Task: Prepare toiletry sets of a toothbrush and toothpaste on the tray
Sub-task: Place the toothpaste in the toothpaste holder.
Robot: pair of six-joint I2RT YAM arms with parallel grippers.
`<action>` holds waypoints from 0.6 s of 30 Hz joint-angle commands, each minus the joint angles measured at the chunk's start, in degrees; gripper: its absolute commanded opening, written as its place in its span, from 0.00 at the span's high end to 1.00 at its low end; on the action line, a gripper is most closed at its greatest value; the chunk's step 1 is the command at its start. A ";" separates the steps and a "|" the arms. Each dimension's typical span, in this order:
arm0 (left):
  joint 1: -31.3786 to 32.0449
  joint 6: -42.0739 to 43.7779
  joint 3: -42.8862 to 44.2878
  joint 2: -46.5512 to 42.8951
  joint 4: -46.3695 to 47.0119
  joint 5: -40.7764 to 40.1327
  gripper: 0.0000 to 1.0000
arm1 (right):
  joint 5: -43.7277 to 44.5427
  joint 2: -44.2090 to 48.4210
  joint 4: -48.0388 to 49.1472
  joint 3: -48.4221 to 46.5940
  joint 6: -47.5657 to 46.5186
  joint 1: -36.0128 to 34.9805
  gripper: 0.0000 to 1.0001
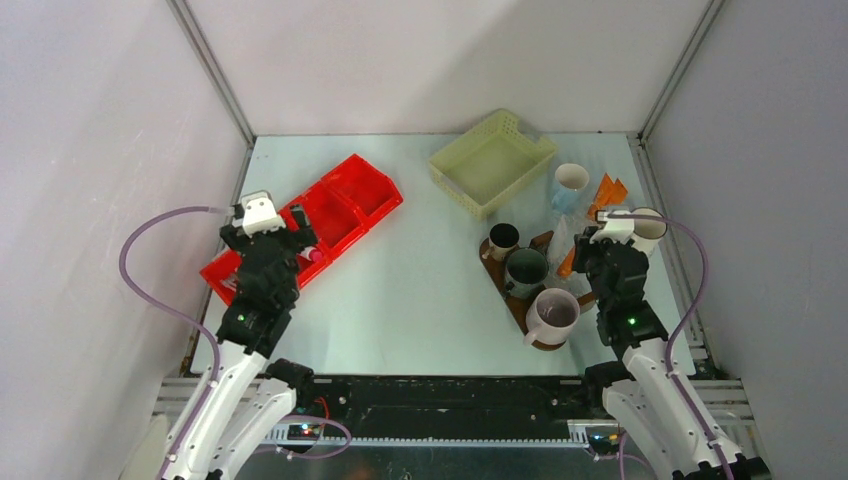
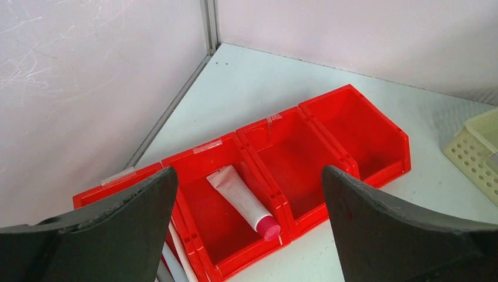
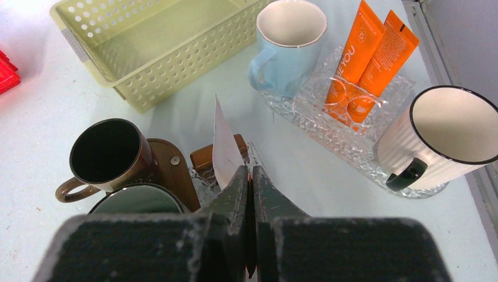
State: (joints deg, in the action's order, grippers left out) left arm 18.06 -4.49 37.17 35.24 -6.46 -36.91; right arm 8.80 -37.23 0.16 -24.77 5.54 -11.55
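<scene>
Right pincer (image 3: 249, 176) clamped on flat white item, held edge-up over tray (image 3: 176, 170) by brown mug (image 3: 108, 153), probably for placement. Left pincer (image 2: 249, 173) spread wide over red bin (image 2: 352, 129), lined up on pink-capped tube (image 2: 242, 200).

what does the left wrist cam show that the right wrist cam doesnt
Left wrist only: the open left gripper framing the compartments of the red bin, a white pink-capped tube lying in one. Right wrist only: the shut right gripper, brown mug, blue mug, white mug, orange tubes, wooden tray. Both: the yellow basket, plus the red bin, though the right wrist catches only its corner.
</scene>
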 commanded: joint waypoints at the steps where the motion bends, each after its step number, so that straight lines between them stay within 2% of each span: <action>1: -0.49 1.03 -0.78 -0.74 2.70 -1.94 0.00 | -0.42 -0.62 2.84 -0.36 -0.43 -0.70 0.94; 18: -0.45 1.50 -1.16 -1.23 3.28 -3.03 0.00 | 0.65 0.81 1.97 -0.36 -2.07 -1.97 0.89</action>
State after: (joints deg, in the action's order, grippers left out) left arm 18.06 -3.97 36.29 34.59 -5.17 -38.63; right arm 8.71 -37.26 0.23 -24.77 4.91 -12.97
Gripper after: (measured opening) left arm 0.996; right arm 0.110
